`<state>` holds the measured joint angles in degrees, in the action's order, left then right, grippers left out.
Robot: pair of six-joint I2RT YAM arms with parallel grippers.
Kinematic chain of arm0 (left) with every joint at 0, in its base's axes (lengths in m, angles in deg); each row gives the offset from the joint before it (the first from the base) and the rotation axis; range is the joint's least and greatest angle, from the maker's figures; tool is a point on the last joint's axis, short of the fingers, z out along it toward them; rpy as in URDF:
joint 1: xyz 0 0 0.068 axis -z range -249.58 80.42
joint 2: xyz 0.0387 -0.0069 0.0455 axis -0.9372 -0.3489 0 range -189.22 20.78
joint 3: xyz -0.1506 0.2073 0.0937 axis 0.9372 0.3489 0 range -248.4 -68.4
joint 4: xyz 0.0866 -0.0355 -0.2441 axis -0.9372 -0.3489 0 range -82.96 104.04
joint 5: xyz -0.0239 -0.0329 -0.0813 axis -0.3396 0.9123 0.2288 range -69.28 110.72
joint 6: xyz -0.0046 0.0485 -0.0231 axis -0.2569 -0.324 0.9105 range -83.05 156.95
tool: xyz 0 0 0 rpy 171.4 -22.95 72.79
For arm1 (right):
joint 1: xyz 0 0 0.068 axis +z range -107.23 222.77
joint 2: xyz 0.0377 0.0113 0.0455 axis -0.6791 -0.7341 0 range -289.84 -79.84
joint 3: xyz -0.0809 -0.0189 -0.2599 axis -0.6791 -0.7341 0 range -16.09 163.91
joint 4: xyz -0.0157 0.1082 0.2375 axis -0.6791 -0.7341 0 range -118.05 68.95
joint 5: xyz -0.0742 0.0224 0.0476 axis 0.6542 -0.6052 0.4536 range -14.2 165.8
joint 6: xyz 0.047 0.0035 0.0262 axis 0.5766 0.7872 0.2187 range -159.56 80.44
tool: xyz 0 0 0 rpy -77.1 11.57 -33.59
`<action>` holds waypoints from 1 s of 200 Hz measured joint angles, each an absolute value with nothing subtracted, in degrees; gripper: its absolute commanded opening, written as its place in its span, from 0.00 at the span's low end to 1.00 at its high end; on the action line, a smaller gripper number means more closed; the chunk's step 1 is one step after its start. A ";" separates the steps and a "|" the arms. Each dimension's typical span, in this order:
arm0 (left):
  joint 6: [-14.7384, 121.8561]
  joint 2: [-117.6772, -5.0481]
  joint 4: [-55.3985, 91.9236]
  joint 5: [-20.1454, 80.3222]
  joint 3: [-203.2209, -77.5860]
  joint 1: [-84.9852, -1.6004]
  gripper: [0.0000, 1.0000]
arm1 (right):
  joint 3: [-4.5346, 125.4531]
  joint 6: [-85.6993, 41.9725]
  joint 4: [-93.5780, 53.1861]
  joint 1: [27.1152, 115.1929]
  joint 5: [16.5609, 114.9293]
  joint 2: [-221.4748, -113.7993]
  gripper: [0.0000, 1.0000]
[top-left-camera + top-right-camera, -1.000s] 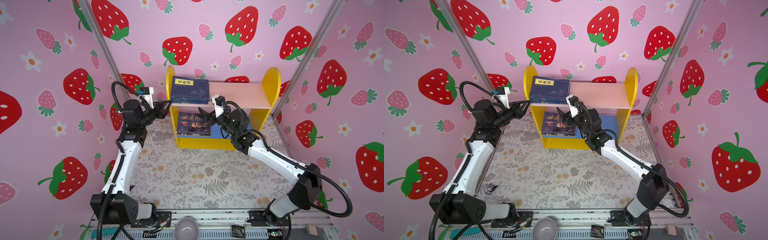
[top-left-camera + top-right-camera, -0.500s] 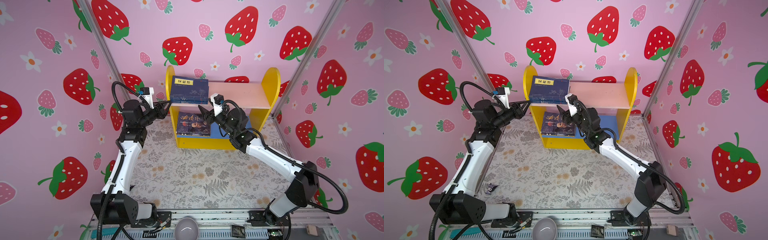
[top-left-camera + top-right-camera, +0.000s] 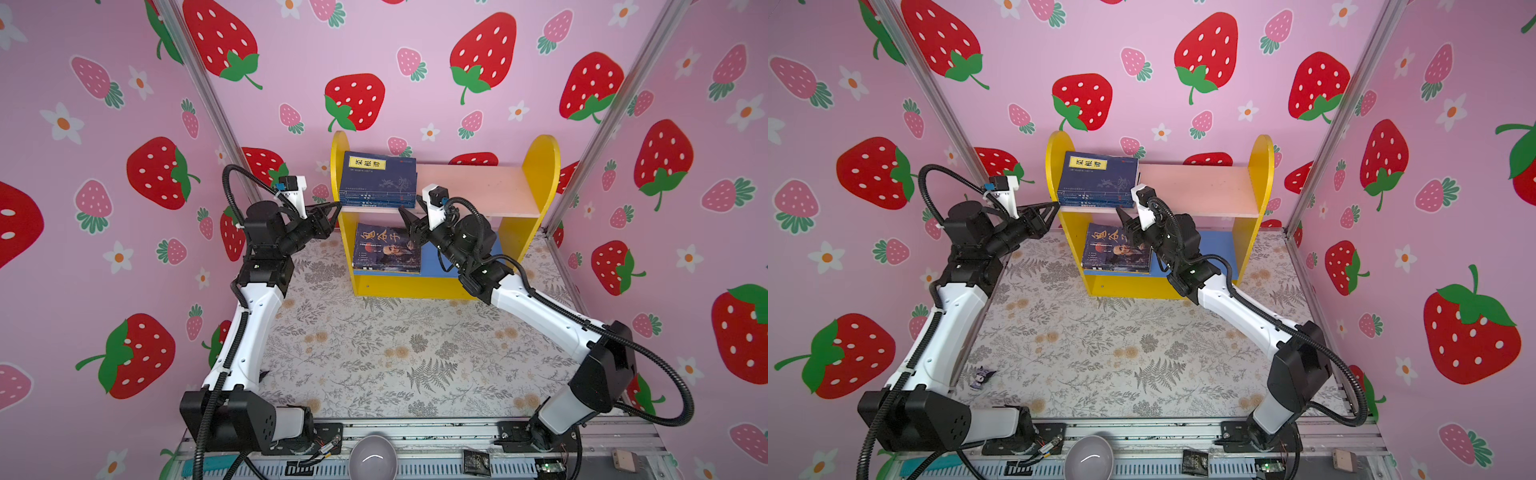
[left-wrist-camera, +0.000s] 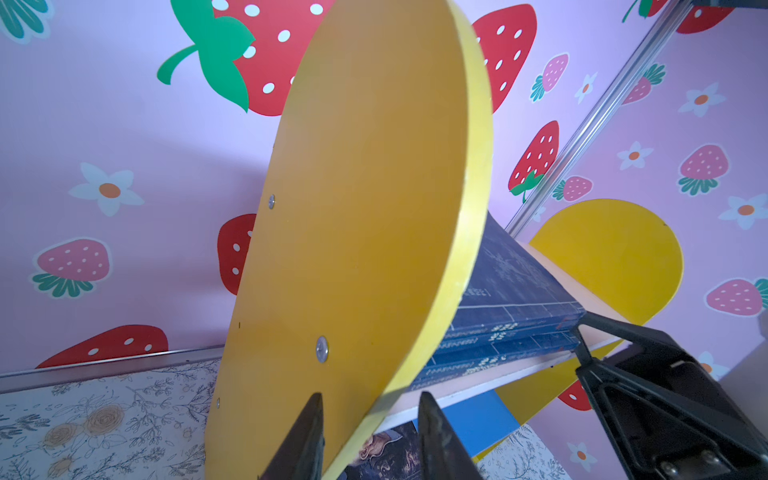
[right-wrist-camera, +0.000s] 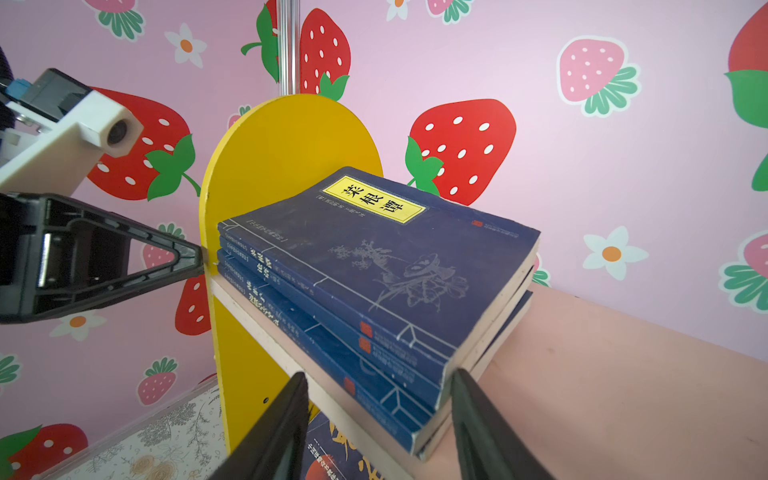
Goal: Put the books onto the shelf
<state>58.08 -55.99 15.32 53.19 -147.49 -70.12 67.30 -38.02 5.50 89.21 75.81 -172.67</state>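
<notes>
The left pincer [image 3: 333,206] is at the front edge of the shelf [image 3: 399,286], on its left yellow side panel [image 4: 365,187] and level with the pink upper board [image 3: 478,187]. In its wrist view one finger [image 4: 305,432] lies outside the panel and the other inside, so the panel's edge runs between the jaws. They look set against the wood, but from this close, skewed angle I cannot tell whether they truly pinch it.

The right pincer [image 5: 378,374] has its jaws apart and clamps nothing. The near corner of the stack of navy paperbacks [image 5: 374,266] sits between its fingertips. One fingertip [image 5: 467,399] is just beside the page edges at that corner, and the other is off the spine side, in front of the board's lip.

The stack lies flat on the pink board directly ahead of this pincer. It is pushed against the panel that the left pincer straddles, so the books lie between the two pincers. The top book bears a yellow title label [image 5: 374,199].

Beneath the right pincer, a portrait-cover book [image 3: 386,249] lies flat and face up on the blue lower board [image 3: 1229,245]. The floral mat [image 3: 374,353] spreads below and behind both pincers.
</notes>
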 measured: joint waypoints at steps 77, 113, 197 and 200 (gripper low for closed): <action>62.43 -45.68 4.57 39.44 -143.73 -70.12 0.76 | 54.67 -38.02 3.01 90.30 86.96 -160.74 0.89; 66.67 -38.48 -1.79 31.42 -134.01 -69.75 0.99 | 44.35 -37.06 -2.24 90.12 96.14 -149.77 1.00; 60.57 -31.51 4.85 3.02 -103.73 -67.58 0.99 | 13.93 -28.51 -9.15 72.53 114.58 -127.89 1.00; 60.04 -31.49 6.67 2.43 -102.38 -67.54 0.99 | 13.77 -28.16 -9.12 71.59 114.78 -128.02 1.00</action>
<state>60.04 -31.49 6.67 2.43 -102.38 -67.54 13.77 -28.16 -9.12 71.59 114.78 -128.02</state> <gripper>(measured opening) 0.993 0.996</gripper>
